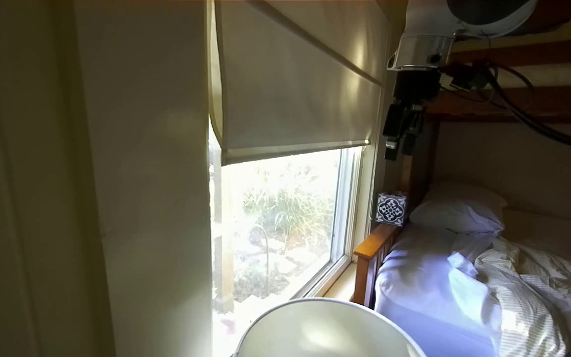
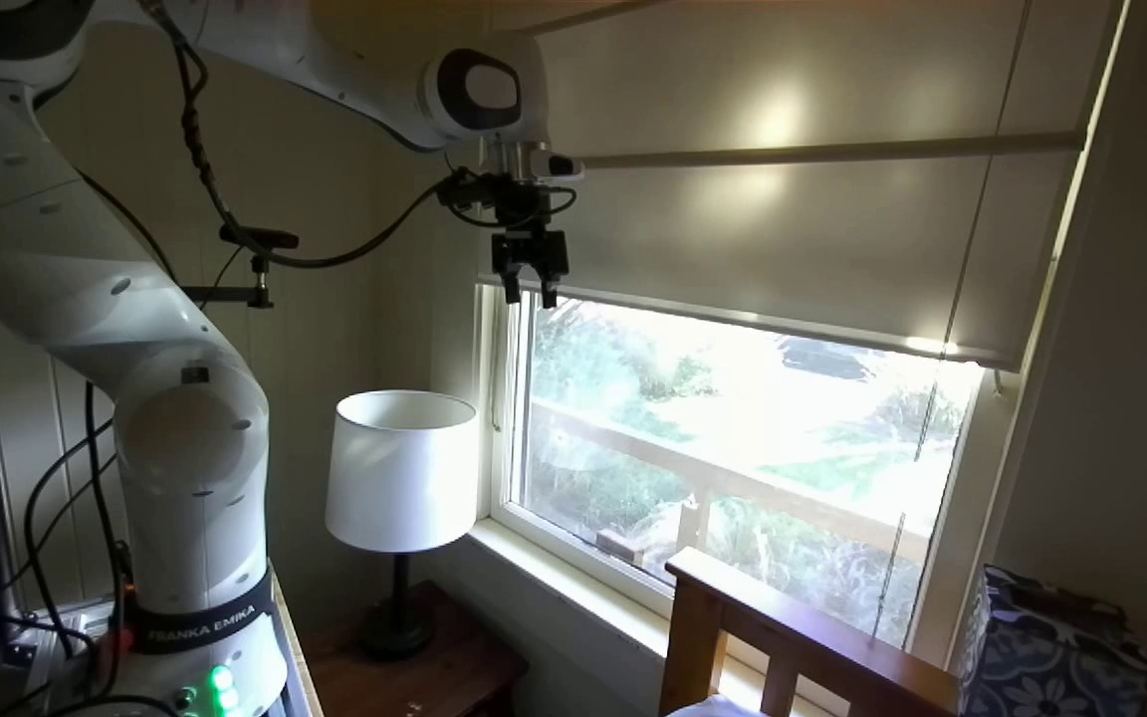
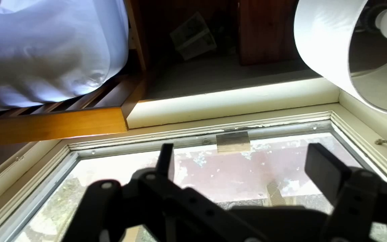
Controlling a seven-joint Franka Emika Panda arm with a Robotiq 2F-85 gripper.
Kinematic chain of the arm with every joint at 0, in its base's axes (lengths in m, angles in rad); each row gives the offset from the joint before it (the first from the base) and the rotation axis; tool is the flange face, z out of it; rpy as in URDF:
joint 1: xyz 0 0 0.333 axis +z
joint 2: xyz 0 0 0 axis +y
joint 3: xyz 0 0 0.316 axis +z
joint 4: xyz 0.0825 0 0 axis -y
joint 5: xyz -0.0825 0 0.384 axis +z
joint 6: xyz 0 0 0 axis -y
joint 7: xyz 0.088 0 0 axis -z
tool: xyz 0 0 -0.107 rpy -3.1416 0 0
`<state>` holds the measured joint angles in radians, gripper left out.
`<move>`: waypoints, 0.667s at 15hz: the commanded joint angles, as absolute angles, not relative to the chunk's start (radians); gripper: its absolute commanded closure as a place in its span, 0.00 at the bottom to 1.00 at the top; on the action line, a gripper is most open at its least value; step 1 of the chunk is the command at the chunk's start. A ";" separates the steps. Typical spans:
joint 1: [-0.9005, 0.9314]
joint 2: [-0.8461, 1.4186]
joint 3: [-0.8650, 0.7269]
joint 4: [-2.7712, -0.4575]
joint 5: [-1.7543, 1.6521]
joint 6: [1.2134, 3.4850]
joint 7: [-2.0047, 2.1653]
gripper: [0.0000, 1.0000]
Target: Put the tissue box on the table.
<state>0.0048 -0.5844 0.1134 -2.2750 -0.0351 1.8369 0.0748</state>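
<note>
1. Gripper (image 2: 531, 299) hangs high near the window blind (image 2: 812, 239); in my wrist view its fingers (image 3: 165, 159) stand well parted, and I have nothing between them.
2. Tissue box (image 1: 391, 209), patterned in blue and white, sits upright at the wooden bed rail (image 1: 378, 240), just beside the pillow (image 1: 456, 210), and I see it well below my gripper in both exterior views.
3. My wrist view catches only a corner of that box, at the left edge.
4. Table (image 2: 466, 652): in an exterior view I make out its red-brown wooden top, with the lamp (image 2: 399, 488) standing on it and the box well apart from it.
</note>
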 commanded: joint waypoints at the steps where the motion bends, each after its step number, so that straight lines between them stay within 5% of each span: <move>1: 0.019 -0.583 0.103 -2.273 -0.042 1.835 0.081 0.00; 10: 0.012 -0.627 -0.030 -2.283 -0.088 1.816 -0.134 0.00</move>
<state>0.0022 -0.5893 0.0538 -2.2751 -0.0772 1.8451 0.0095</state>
